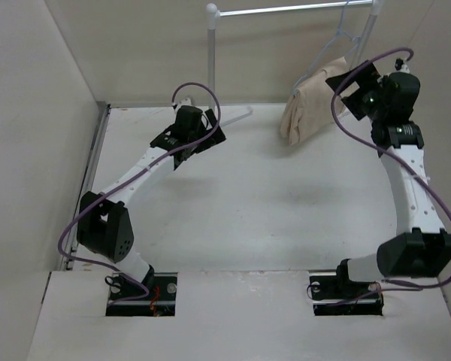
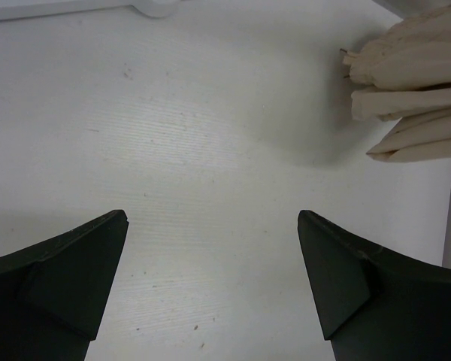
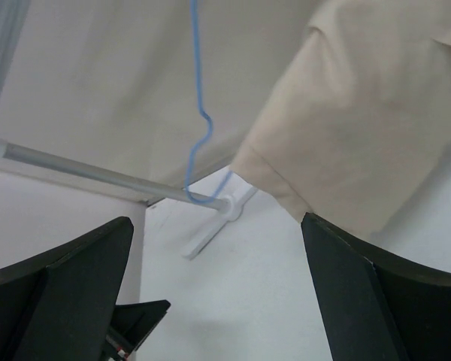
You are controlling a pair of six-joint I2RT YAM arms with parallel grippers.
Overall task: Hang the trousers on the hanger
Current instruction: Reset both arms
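When viewed from above, entered largest first, each placed against rack [image 1: 211,53].

Table [image 1: 248,203]: white, matt, spread out in front of rack and beneath it, closed in by pale walls at left, right and behind rack.

Rack: white pole with round cap at far edge of table, metal rail [image 1: 286,10] run rightward from cap to a second pole.

Right arm [image 1: 413,188]: white links, black joints, purple cable; reared up from near edge, wrist lifted close to right end of rack, just beside trousers.

Left arm [image 1: 135,180]: same build; stretched low over table, wrist in front of rack's left pole, well apart from trousers.

Trousers [image 1: 304,113]: beige cloth, folded in several layers, draped on hanger below right part of rail. Lower end down near table level by rack's right pole; touching table or just clear of it, cannot tell. Folded edges at far right of left wrist view; broad beige fold across upper right of right wrist view.

Hanger [image 3: 195,75]: thin pale wire, hook over rail, sloped side run down into trousers.

Right gripper [image 3: 218,222]: jaws spread wide, gripping nothing; raised beside trousers, aimed along rail toward rack's capped pole.

Left gripper [image 2: 210,218]: jaws spread wide, gripping nothing; low over white table surface in front of rack's left pole, trousers off to its right.
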